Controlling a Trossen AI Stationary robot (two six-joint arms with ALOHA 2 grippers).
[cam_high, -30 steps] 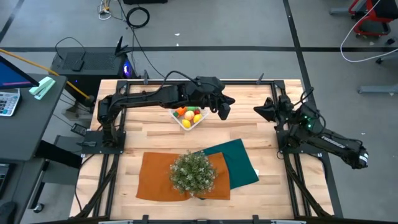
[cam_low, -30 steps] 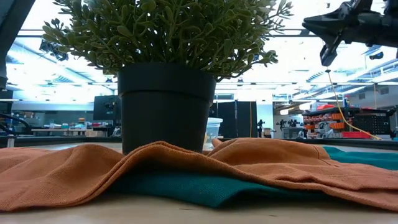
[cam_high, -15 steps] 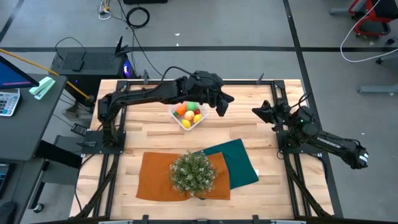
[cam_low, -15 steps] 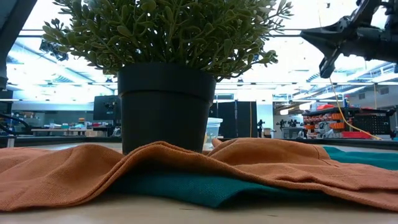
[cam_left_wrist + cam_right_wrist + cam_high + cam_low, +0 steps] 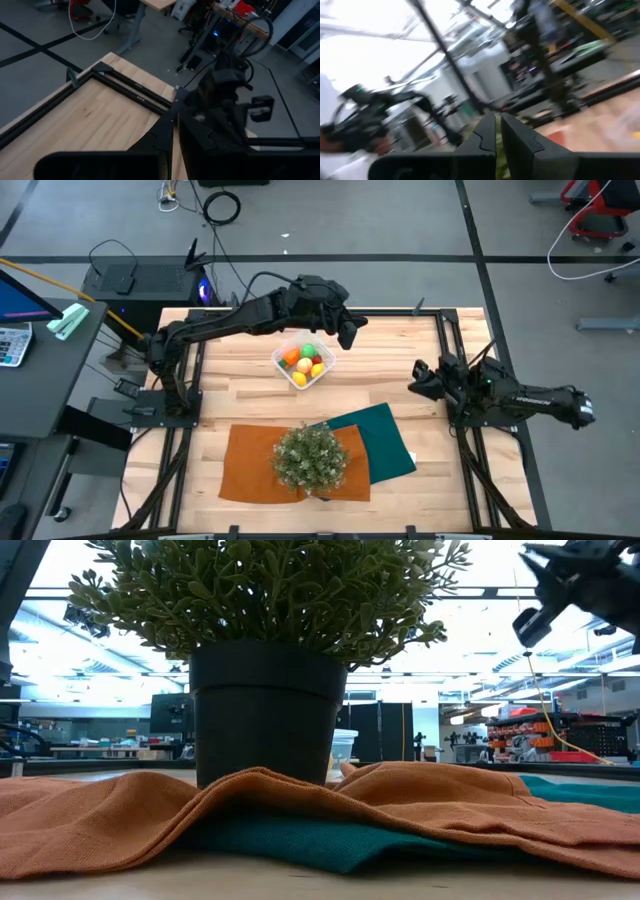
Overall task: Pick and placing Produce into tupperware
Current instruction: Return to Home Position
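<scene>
The clear tupperware (image 5: pixel 279 361) stands on the table's far middle. The produce (image 5: pixel 305 363) lies inside it: orange, green, peach, red and yellow pieces. My left gripper (image 5: pixel 347 332) hovers shut and empty just beyond the tupperware's far right corner. Its fingers (image 5: pixel 170 142) point at the table's right edge. My right gripper (image 5: pixel 413 386) is shut and empty above the table's right side, well clear of the tupperware. It also shows at the top right of the low view (image 5: pixel 535 600).
A bushy potted plant (image 5: pixel 310 458) stands on an orange cloth (image 5: pixel 250 465) near the front edge. A dark green cloth (image 5: pixel 385 440) lies partly under the orange one, to its right. The plant's pot (image 5: pixel 265 715) fills the middle of the low view. Bare wood lies between the tupperware and the cloths.
My left gripper has drawn back from beside the tupperware toward the table's far edge. My right gripper has swung toward the table's near edge, along the right side. The tupperware and the produce have stayed where they were.
</scene>
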